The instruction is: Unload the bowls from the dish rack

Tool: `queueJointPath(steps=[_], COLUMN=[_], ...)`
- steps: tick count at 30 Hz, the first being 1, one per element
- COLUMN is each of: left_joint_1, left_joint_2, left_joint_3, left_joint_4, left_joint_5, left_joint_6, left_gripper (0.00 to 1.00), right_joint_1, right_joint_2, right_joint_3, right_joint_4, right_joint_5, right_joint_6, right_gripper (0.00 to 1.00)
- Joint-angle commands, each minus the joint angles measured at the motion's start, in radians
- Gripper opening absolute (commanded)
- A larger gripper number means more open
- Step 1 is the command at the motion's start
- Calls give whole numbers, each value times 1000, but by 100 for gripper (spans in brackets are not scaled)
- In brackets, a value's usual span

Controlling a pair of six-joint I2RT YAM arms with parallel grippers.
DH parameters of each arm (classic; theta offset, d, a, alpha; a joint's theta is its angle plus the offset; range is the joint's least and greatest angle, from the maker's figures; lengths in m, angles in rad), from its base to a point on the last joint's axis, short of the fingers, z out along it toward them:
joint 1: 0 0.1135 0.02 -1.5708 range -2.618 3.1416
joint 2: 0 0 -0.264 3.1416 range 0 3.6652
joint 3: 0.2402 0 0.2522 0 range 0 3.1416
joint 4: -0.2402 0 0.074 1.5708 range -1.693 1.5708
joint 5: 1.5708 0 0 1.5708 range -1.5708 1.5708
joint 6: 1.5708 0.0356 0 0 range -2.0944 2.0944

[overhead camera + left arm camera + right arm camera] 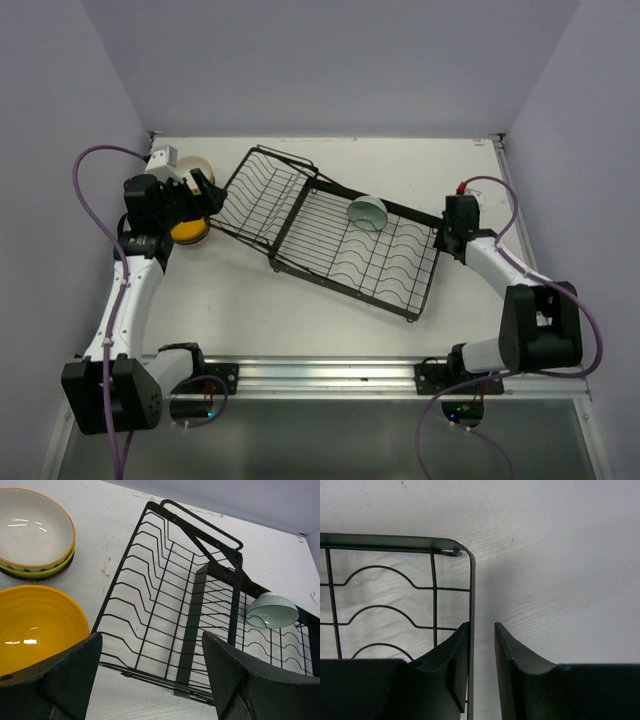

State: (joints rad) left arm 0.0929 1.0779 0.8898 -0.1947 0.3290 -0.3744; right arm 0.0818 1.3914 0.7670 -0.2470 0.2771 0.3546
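Dish rack's (194, 615) edge wire runs between the right gripper's (482, 630) barely parted jaws. Left gripper (151, 645) gapes wide, empty; only its wrist view shows the stacked bowls (30, 530) clearly.

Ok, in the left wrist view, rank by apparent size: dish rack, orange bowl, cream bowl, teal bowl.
1. dish rack
2. orange bowl and cream bowl: about alike, both cropped, orange nearer, so unranked.
3. teal bowl, smallest, though farthest away.
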Motion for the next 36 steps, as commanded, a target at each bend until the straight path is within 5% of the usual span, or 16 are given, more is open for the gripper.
queueJointPath(steps=[1, 7, 14, 17, 24, 36], left_joint_1=[-5, -5, -5, -5, -5, -5], left_joint_2=[-24, -19, -12, -12, -29, -15], left_joint_3=[5, 3, 3, 3, -9, -8], left_joint_4=[49, 51, 55, 57, 73, 72], left_joint_5=[31, 42, 53, 59, 61, 85], left_joint_6=[2, -1, -3, -3, -11, -6], left_gripper=[84, 84, 85, 85, 88, 89], right_joint_1=[-56, -151, -214, -214, -197, 128], right_joint_2=[40, 122, 195, 166, 39, -20], right_joint_3=[58, 101, 187, 174, 130, 94], right_joint_4=[51, 84, 89, 132, 173, 333], right_joint_5=[-9, -64, -81, -139, -236, -167], right_joint_6=[-16, 3, 0, -8, -29, -282], right_gripper=[28, 19, 23, 29, 67, 72])
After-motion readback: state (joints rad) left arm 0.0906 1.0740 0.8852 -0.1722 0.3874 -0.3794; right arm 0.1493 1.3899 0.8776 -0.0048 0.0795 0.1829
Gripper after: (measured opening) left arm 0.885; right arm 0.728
